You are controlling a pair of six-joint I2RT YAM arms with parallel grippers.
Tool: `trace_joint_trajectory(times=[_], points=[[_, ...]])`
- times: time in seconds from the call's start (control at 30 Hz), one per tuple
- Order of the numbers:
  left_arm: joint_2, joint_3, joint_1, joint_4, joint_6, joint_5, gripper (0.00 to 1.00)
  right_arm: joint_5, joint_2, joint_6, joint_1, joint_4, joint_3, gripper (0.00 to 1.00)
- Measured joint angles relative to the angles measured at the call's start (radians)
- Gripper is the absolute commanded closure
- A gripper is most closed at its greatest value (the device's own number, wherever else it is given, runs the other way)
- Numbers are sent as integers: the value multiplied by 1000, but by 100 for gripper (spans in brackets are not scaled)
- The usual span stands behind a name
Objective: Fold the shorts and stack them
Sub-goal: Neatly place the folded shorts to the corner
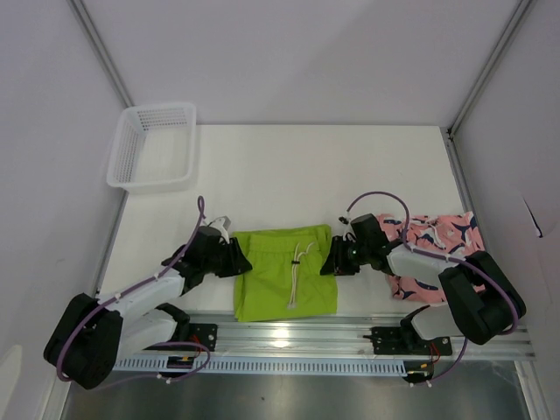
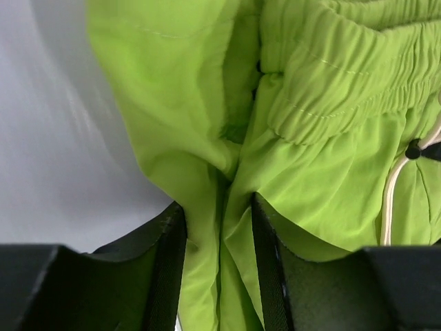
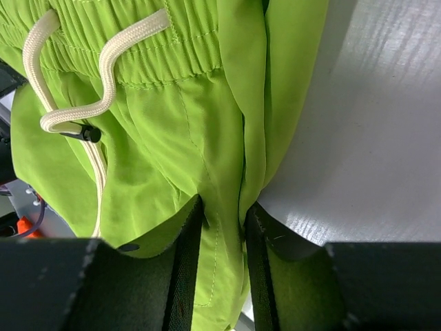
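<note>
Open table (image 1: 315, 166) stretches far of the lime green shorts (image 1: 285, 272), which lie flat by the near edge; the basket (image 1: 153, 146) sits far left. The left gripper (image 1: 243, 261) is closing on their left edge, the right gripper (image 1: 328, 264) on their right edge, fabric between both finger pairs. The pink shorts (image 1: 442, 232) lie right

Bright, even light; soft, blurred wrist close-ups.

The lime shorts (image 1: 271, 280) are thin matt cloth, their drawcord (image 3: 136, 34) woven. The table (image 1: 289, 175) under them is smooth, slightly glossy white; the basket (image 1: 122, 153) is plastic mesh.
</note>
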State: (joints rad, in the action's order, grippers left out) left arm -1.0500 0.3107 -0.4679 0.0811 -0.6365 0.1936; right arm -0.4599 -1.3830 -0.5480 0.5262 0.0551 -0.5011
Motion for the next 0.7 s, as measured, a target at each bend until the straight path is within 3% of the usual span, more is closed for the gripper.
trace_joint_trajectory(times=[0.1,0.2,0.3,0.33,0.4,0.53,0.7], points=[[13,0,-28,14,-3,-15,51,21,0,-1,19,8,-14,71],[20,0,-48,19,-9,-21,53,50,-1,-2,42,23,-33,75],[20,0,-62,20,-19,-30,72,79,-1,-2,64,37,-49,83],[20,0,-67,20,-23,-32,86,92,-1,-3,75,43,-55,90],[16,1,-74,18,-27,-35,100,113,-1,-4,90,53,-64,94],[-7,10,-82,19,-28,-40,100,167,-1,-9,121,80,-83,100],[-12,24,-95,38,-30,-60,100,280,-1,-9,185,156,-132,100]])
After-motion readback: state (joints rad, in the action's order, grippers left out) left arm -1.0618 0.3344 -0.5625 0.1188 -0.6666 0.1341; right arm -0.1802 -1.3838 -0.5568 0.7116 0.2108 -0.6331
